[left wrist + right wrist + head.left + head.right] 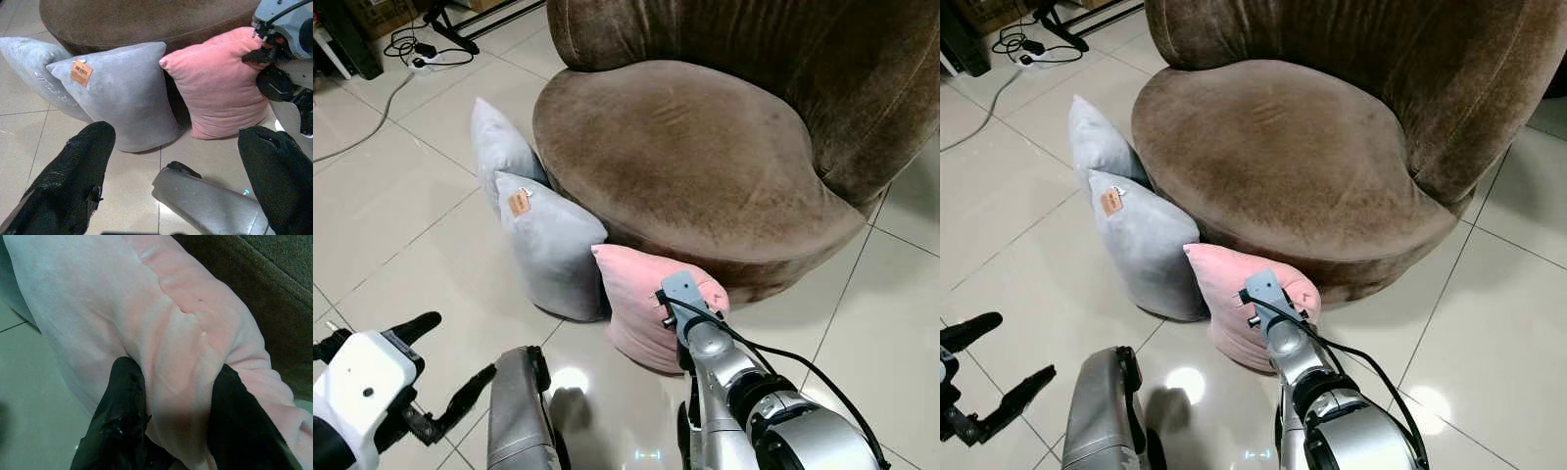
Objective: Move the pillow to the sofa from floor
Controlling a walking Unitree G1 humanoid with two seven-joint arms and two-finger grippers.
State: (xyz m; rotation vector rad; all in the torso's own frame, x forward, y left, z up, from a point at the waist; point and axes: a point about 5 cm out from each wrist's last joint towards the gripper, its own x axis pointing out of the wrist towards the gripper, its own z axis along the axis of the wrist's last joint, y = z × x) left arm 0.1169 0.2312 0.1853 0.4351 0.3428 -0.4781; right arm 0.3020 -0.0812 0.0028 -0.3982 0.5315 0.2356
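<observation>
Left eye view: pink pillow on floor, leaning against brown sofa, beside 2 grey pillows.
Left wrist view: left gripper spread open, idle.
Right wrist view: right gripper pinching pillow's top edge; fabric bunches, so likely soft, light, saggy; deeper bite safer.

An orange tag on the front grey pillow bore print too small to be read.

The pink pillow stands upright on the tiled floor, leaning against the brown sofa.
</observation>
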